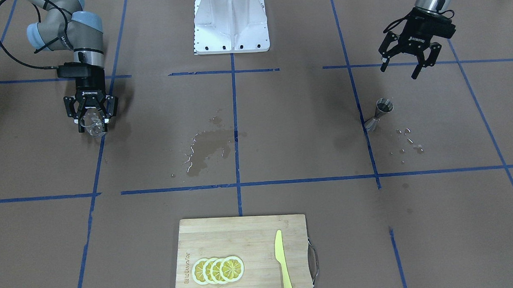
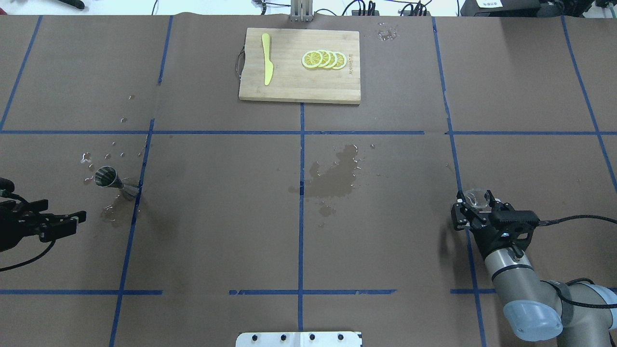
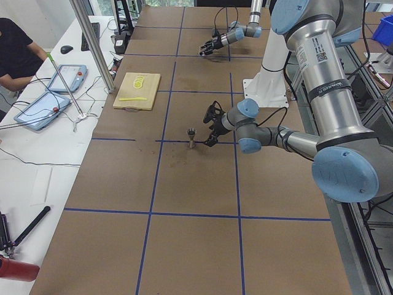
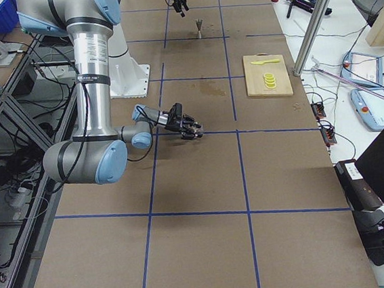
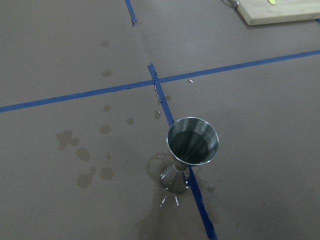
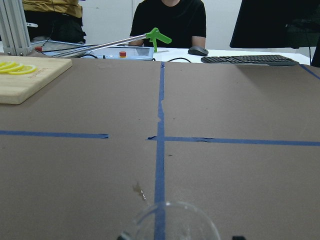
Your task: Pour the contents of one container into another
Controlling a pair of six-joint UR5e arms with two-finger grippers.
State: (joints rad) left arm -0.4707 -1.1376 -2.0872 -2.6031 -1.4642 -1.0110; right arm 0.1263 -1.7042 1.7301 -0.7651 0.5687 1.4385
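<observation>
Clear glass (image 6: 171, 224) fills the bottom edge of the right wrist view, between the fingers of the right gripper (image 1: 92, 124), which is opening. Whether the glass touches the table cannot be told. The right arm reaches out low and roughly level over the robot's right part of the table.

Well apart, on the robot's left part, a metal jigger (image 1: 379, 113) stands upright on a blue tape line (image 1: 369, 148), with droplets scattered around its foot. Its bowl looks dark; contents cannot be confirmed. The left gripper (image 1: 399, 71) hangs near the jigger on the robot's side, fingers spread wide and holding nothing.

Between the two containers a wet patch (image 1: 205, 150) darkens the brown paper table (image 1: 303, 129). At the far edge from the robot lies a wooden cutting board (image 1: 242, 236) bearing overlapping lemon slices (image 1: 218, 270) and a yellow knife (image 1: 282, 262). An operator (image 6: 167, 20) in a black shirt sits beyond the table.
</observation>
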